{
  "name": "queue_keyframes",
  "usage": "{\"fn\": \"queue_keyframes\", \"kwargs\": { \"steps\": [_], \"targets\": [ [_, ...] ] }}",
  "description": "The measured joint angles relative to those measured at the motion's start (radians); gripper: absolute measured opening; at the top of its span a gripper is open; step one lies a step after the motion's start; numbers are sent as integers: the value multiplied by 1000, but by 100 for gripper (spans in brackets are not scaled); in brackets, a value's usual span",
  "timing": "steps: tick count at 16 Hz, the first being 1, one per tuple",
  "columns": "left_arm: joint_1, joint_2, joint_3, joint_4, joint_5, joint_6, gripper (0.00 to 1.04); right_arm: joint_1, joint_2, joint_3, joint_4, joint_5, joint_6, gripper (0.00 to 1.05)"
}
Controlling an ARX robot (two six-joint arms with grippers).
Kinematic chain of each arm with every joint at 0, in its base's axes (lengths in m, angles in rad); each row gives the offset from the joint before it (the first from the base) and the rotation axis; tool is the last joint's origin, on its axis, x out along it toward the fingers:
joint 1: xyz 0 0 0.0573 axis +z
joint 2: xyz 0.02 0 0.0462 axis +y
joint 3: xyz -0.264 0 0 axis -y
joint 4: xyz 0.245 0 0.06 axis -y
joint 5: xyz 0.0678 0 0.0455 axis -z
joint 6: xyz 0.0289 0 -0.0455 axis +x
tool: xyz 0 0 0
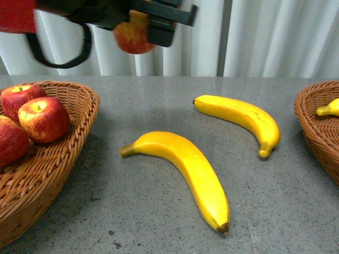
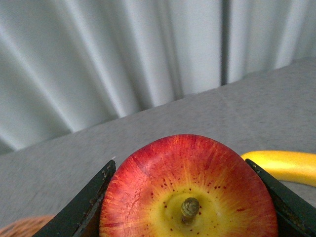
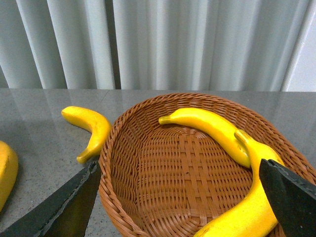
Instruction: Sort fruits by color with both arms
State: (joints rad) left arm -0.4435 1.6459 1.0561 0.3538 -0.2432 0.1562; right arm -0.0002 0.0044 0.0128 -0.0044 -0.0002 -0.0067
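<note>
My left gripper is shut on a red apple and holds it high above the table at the back; the apple fills the left wrist view, stem toward the camera, between both fingers. Three red apples lie in the left wicker basket. Two bananas lie on the table, one near, one farther right. My right gripper is open over the right basket, which holds two bananas. In the front view the right gripper is out of view.
The grey table ends at white curtains behind. The right basket's rim shows at the front view's right edge with a banana tip. A table banana lies beside that basket in the right wrist view.
</note>
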Motion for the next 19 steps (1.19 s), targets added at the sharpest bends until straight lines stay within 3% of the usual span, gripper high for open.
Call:
{"fn": "queue_keyframes", "kwargs": {
  "steps": [1, 5, 8, 10, 13, 19],
  "targets": [
    [38, -122, -172, 14, -78, -113, 68, 0, 0, 0, 0, 0, 0, 98],
    [25, -215, -333, 27, -169, -230, 68, 0, 0, 0, 0, 0, 0, 98],
    [61, -259, -422, 23, -222, -308, 68, 0, 0, 0, 0, 0, 0, 98],
    [78, -275, -443, 23, -229, -337, 69, 0, 0, 0, 0, 0, 0, 98],
    [76, -288, -470, 27, -220, -348, 98, 0, 0, 0, 0, 0, 0, 98],
    [70, -469, -534, 60, -189, -336, 98, 0, 0, 0, 0, 0, 0, 98]
  ]
}}
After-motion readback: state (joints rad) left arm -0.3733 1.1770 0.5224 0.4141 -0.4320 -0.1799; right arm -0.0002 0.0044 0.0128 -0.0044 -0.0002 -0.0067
